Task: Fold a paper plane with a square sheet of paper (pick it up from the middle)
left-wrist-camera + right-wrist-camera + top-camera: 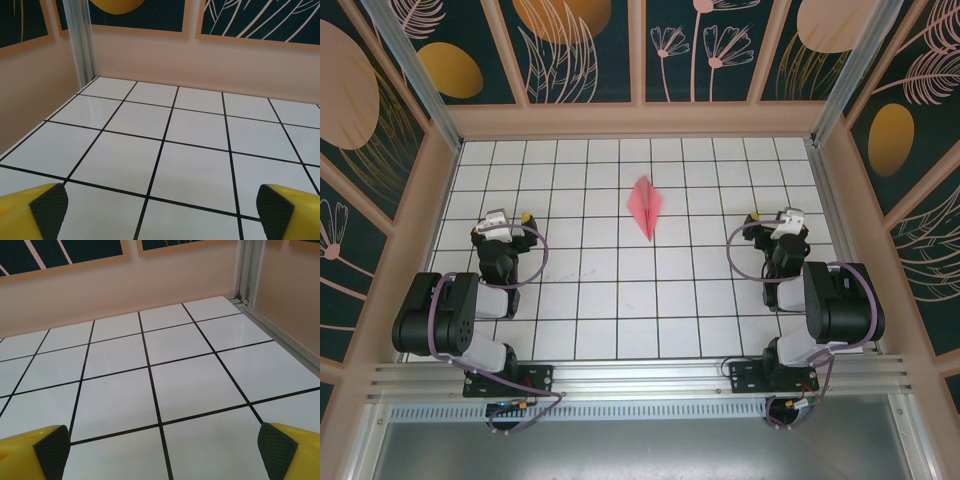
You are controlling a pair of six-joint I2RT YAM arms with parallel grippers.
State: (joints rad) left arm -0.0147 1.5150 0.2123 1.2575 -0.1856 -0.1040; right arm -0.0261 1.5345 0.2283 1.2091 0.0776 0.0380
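Gridded desk (600,300): paper plane (646,205) flat, far centre, well apart from left tool (510,217) and right tool (772,217), both wide

The narrow salmon-pink folded paper plane (646,205) lies flat on the white gridded table (600,300), in its far half near the middle, lengthwise roughly front to back. The left end effector (510,218) sits well to its left and slightly nearer. The right end effector (772,220) sits well to its right. Neither touches it.
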